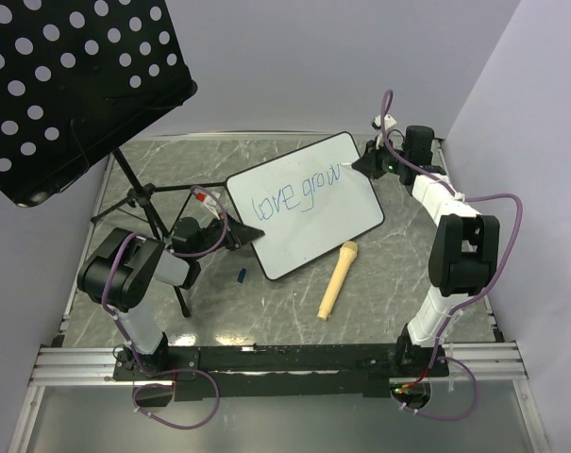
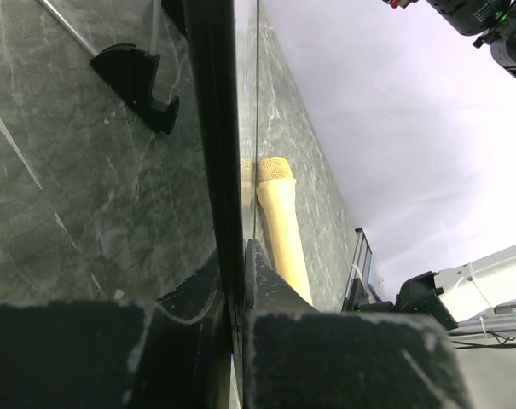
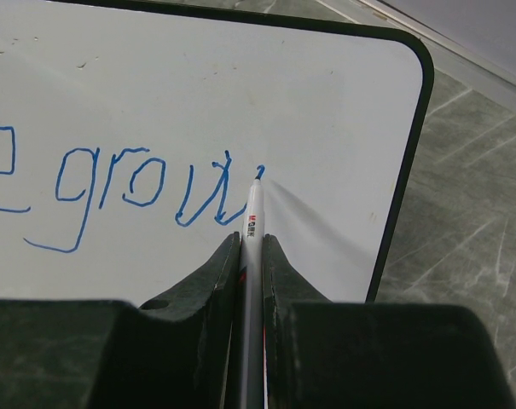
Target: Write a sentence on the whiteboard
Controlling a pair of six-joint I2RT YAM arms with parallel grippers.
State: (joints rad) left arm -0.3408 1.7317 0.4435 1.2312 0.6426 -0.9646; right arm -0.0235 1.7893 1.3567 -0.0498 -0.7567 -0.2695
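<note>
Pinching the marker [image 3: 254, 209] in our right gripper [image 3: 252, 242], we are mid-"grows" on the whiteboard [image 3: 240, 77]; next should come an "s" beside the "w".

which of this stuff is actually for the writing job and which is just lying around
In use: whiteboard, blue writing, marker pinched in the right gripper, left gripper clamping the board's edge.

Lying about: yellow microphone, black perforated music stand, small blue bit beside the board.
</note>
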